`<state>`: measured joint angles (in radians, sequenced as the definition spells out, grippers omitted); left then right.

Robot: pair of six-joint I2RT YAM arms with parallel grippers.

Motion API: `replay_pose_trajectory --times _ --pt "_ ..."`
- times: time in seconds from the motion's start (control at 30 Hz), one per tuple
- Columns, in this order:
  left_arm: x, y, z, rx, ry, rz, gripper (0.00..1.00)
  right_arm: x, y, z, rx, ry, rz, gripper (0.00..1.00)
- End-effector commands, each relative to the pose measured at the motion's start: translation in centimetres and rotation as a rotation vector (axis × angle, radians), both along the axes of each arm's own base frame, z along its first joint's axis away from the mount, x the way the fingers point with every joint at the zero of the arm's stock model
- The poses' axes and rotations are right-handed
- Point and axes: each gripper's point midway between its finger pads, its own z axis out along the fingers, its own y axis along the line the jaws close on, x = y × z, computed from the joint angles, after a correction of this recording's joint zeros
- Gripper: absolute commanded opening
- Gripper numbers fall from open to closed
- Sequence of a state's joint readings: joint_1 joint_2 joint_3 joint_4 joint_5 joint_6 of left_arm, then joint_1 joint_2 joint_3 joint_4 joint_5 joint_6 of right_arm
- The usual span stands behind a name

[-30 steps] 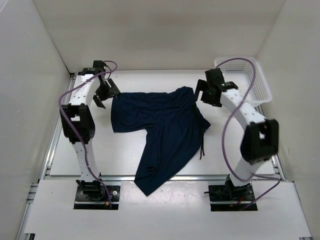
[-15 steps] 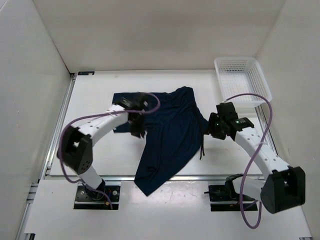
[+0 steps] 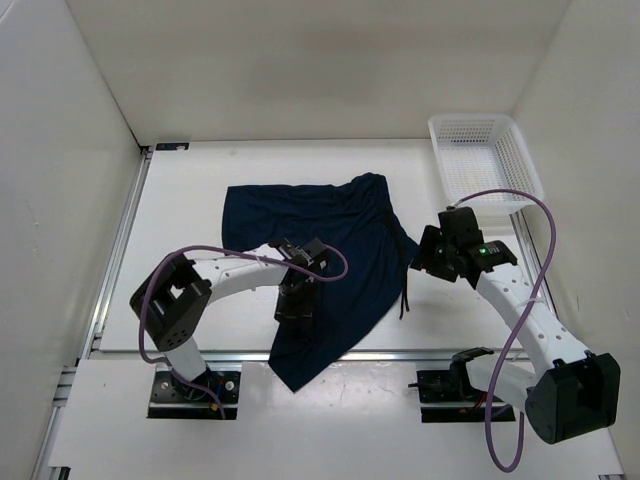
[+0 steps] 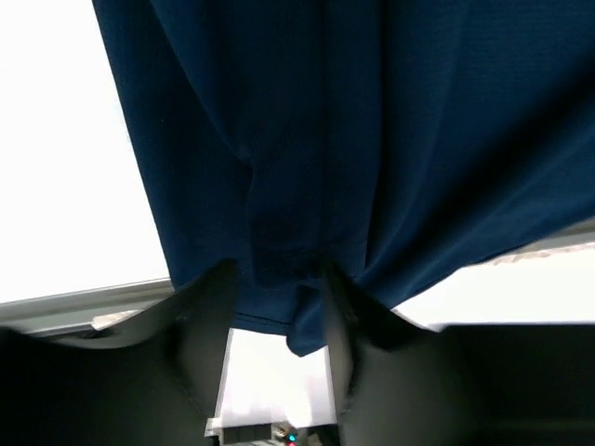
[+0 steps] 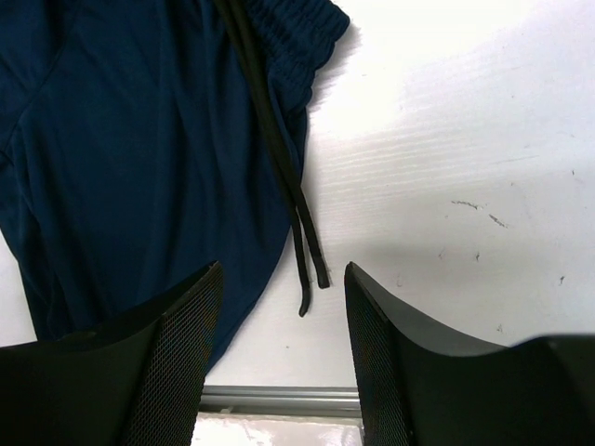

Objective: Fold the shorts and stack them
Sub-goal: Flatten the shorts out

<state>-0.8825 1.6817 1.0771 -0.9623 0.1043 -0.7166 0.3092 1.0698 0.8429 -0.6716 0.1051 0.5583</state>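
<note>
The dark navy shorts (image 3: 330, 235) lie spread on the white table, one leg toward the back left. The other leg (image 3: 300, 365) hangs over the near edge. My left gripper (image 3: 295, 303) hovers low over that near leg. In the left wrist view its jaws (image 4: 277, 274) stand partly apart, with the hem and wrinkled fabric (image 4: 353, 139) showing in the gap. My right gripper (image 3: 432, 258) is just right of the waistband. Its jaws (image 5: 284, 269) are open and empty above bare table, with the drawstring ends (image 5: 307, 251) lying between them in view.
A white mesh basket (image 3: 485, 160) stands at the back right corner. A metal rail (image 3: 400, 353) runs along the table's near edge, under the hanging leg. White walls close in the left, back and right sides.
Both arms swung from the back corners of the shorts toward the near side. The left now sits over the near leg, the right beside the drawstring. Both jaws narrowed.
</note>
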Motion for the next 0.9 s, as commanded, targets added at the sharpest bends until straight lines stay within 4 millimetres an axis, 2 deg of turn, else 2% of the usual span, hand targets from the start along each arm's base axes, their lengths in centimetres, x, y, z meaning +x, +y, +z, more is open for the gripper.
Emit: replay_pose_trajectory --times 0.0,0.2,0.27,0.33,0.37,0.43,0.47,0.5,0.6,0.67,0.7,0.73,0.87 --pt "-0.2 -0.7 -0.3 -0.030 0.004 0.000 0.49 -0.1 -0.3 0.2 -0.021 0.001 0.000 0.60" --pt "0.7 -1.0 -0.7 -0.027 -0.007 -0.010 0.10 -0.1 -0.5 0.4 -0.026 -0.011 -0.007 0.60" --pt "1.3 -0.7 0.3 -0.018 -0.029 0.002 0.10 0.2 -0.6 0.7 -0.036 -0.023 -0.005 0.60" --pt "2.5 1.0 1.3 0.021 -0.088 0.036 0.10 0.2 -0.6 0.7 -0.036 -0.023 -0.005 0.60" --pt "3.6 2.1 2.1 0.031 -0.112 0.081 0.10 0.2 -0.6 0.7 -0.036 -0.023 -0.005 0.60" --pt "4.7 4.6 3.1 0.080 -0.150 0.132 0.10 0.2 -0.8 0.7 -0.048 -0.026 -0.002 0.60" --pt "5.2 5.3 4.4 0.054 -0.179 0.150 0.10 0.2 -0.8 0.7 -0.048 -0.026 -0.002 0.60" --pt "6.2 6.8 4.7 0.051 -0.190 0.184 0.10 0.2 -0.8 0.5 -0.051 -0.018 -0.002 0.60" --pt "6.5 6.9 6.1 -0.047 -0.191 0.193 0.10 0.2 -0.8 0.5 -0.051 -0.017 -0.002 0.60" --pt "6.3 5.0 6.5 -0.148 -0.161 0.180 0.19 0.0 -0.9 -0.1 -0.057 0.001 -0.002 0.61" --pt "5.6 3.6 6.7 -0.185 -0.154 0.135 0.25 0.2 -0.7 0.0 -0.047 -0.005 0.003 0.61" --pt "4.7 2.4 6.3 -0.214 -0.116 0.115 0.42 0.2 -0.7 0.0 -0.047 -0.005 0.003 0.61" --pt "2.8 -0.4 3.9 -0.192 -0.051 0.035 0.66 0.4 -0.6 -0.1 -0.048 -0.004 0.003 0.62"
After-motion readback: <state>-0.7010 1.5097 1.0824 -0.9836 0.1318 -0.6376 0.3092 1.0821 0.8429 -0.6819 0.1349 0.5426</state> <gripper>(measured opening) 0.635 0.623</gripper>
